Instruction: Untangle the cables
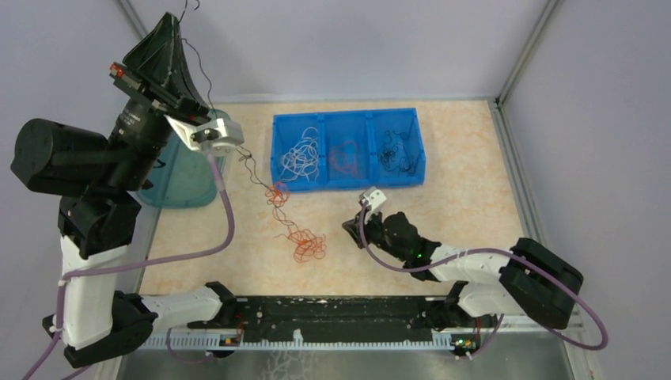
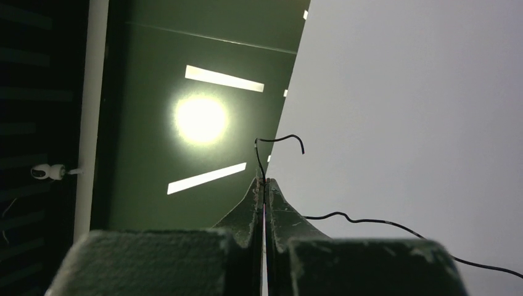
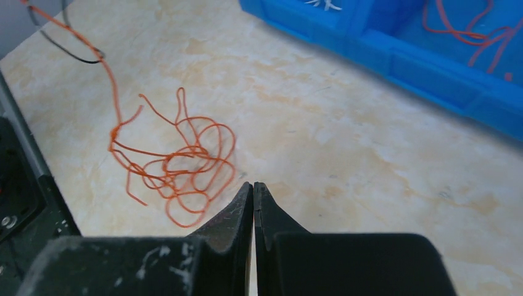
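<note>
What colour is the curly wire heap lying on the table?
Orange-red. The thin tangled wire heap shows best in the right wrist view.

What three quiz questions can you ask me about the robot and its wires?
1. True or false: the right gripper is holding the orange clump.
2. Which colour of wire does the left gripper pinch? A white, B black, C orange.
3. Fill the gap: the blue bin has ___ compartments.

Key
1. False. It is shut on nothing, beside the clump.
2. B. The black wire sticks out above its tips.
3. Three.
</note>
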{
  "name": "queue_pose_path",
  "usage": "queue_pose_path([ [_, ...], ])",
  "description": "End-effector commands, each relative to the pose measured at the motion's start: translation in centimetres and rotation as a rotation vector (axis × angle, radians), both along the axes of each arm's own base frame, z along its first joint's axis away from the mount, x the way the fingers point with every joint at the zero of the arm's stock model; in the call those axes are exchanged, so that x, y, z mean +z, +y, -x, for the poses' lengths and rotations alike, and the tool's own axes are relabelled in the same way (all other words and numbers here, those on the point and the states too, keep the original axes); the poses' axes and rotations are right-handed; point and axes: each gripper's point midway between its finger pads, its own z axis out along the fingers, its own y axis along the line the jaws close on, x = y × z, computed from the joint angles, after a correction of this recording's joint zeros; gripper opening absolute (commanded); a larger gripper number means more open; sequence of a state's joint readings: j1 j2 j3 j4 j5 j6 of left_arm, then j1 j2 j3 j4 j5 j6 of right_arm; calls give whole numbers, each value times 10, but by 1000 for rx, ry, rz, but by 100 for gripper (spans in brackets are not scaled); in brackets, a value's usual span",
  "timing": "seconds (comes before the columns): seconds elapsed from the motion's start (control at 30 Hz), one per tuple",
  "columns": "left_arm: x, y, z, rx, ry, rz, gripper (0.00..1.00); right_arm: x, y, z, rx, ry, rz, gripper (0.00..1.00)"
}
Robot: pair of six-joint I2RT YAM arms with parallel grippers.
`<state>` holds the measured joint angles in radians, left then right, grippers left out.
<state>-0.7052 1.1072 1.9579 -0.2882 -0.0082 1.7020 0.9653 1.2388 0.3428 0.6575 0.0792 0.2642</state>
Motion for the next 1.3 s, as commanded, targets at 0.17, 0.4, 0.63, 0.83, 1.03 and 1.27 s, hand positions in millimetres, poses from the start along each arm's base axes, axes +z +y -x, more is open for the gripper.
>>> queue_pose_path([
  [0.17, -6, 14, 2, 44, 0, 43, 0, 26, 15, 3, 100, -47, -87, 54],
  [0.4, -4, 13, 0, 36, 22, 55, 0, 31, 94, 24, 307, -33, -145, 70],
  [0.63, -8, 16, 1, 42, 35, 46, 0, -3, 131, 24, 329, 50, -129, 63],
  [0.83, -10, 16, 2, 41, 33, 46, 0, -36, 119, 12, 233, 99, -34, 35],
  [1.03, -5, 23, 6, 62, 11, 52, 0, -41, 104, 14, 204, 101, -20, 0],
  [1.27, -18, 25, 4, 72, 46, 43, 0, -32, 85, 10, 178, 86, -29, 37],
])
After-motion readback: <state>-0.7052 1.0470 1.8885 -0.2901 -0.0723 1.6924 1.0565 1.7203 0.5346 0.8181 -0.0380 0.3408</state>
